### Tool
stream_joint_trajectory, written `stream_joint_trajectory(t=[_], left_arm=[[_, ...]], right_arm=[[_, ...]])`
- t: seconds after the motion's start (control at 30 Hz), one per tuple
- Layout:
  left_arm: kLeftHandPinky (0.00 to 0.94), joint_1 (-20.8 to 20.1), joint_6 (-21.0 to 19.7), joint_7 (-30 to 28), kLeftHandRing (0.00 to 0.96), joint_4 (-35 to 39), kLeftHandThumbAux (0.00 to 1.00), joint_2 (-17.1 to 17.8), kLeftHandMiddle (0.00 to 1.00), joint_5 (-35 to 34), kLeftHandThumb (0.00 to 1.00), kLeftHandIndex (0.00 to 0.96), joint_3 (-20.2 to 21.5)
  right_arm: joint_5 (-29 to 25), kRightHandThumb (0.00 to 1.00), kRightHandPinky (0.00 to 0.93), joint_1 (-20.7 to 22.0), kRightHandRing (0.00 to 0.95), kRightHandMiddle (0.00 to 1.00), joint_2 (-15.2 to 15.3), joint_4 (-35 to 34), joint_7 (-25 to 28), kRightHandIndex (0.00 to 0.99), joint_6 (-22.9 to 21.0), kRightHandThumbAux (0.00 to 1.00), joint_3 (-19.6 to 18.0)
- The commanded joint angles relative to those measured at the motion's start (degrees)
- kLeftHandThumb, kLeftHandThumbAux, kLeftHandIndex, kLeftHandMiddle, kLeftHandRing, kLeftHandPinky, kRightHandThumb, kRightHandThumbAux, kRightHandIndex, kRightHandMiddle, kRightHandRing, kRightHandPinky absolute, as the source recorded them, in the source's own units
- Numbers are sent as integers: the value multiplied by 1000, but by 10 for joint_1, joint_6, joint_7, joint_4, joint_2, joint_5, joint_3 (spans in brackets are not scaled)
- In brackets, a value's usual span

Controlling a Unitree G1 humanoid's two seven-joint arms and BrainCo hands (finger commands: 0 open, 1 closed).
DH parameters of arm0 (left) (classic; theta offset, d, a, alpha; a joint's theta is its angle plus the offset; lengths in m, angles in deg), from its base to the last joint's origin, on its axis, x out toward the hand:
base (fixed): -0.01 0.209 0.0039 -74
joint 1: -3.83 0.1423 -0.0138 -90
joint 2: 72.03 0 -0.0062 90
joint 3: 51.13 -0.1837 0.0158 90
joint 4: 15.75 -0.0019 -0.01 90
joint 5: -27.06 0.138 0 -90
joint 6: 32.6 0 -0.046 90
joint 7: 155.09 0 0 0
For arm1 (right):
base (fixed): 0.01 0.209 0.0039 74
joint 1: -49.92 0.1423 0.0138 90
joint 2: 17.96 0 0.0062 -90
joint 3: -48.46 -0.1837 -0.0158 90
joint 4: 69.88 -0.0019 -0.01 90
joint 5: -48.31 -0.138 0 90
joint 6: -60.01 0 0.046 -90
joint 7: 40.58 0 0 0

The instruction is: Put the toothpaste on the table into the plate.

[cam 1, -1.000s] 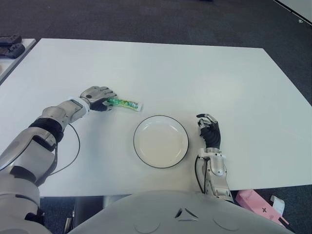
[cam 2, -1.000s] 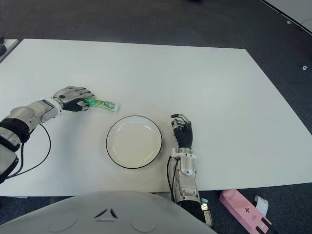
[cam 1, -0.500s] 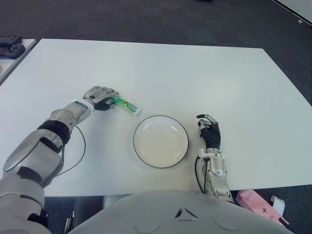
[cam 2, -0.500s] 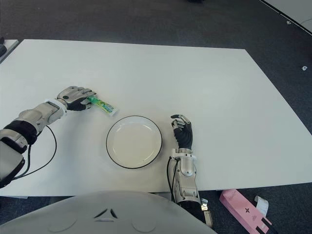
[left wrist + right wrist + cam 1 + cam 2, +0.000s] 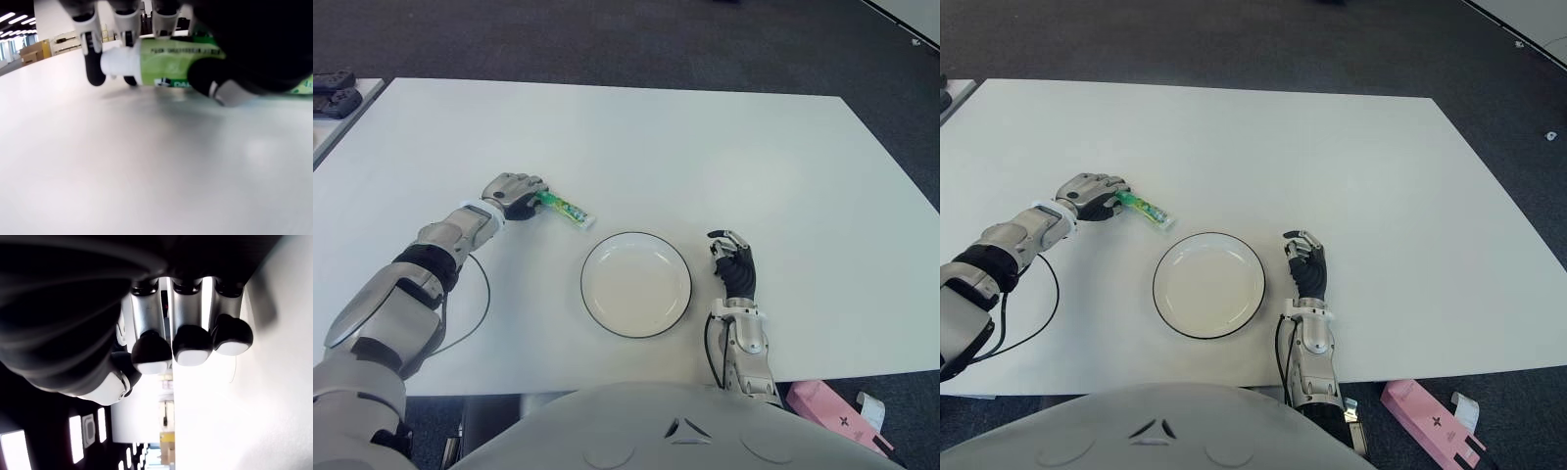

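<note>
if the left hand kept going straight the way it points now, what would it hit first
Probably the white round plate with the dark rim. The left hand grips the green toothpaste tube, aimed down-right at the plate's far-left rim; height above the white table is unclear.

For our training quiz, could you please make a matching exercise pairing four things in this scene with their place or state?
Things:
1. toothpaste
2. plate
3. left hand
4. right hand

Places or states:
A. beside the plate on its right, holding nothing
B. curled round one end of the tube
C. bare inside, near the table's front edge
D. green tube, gripped, not yet on the plate

Pairs: 1-D, 2-C, 3-B, 4-A
</note>
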Motion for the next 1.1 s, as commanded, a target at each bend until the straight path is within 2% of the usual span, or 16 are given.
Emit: stream_joint_trajectory(t=[0.03, 0.47, 0.6, 1.1], left_arm=[[867, 25, 10, -25, 838, -9, 680, -11, 832, -10, 745, 446, 1], [864, 32, 16, -68, 874, -5, 697, -12, 886, -55, 747, 443, 26], [836, 32, 16, -81, 875, -3, 697, -14, 888, -61, 747, 443, 30], [825, 31, 30, -93, 873, -2, 697, -16, 892, -91, 749, 443, 51]], right_arm=[[-1, 704, 876, 6, 885, 910, -3, 11, 2, 437, -4, 725, -1], [2, 704, 885, 15, 891, 914, -3, 27, -1, 437, 15, 725, -4], [0, 704, 879, 17, 891, 916, -2, 30, 0, 437, 14, 725, -5], [2, 703, 866, 26, 878, 901, -2, 36, -2, 437, 13, 725, -6]])
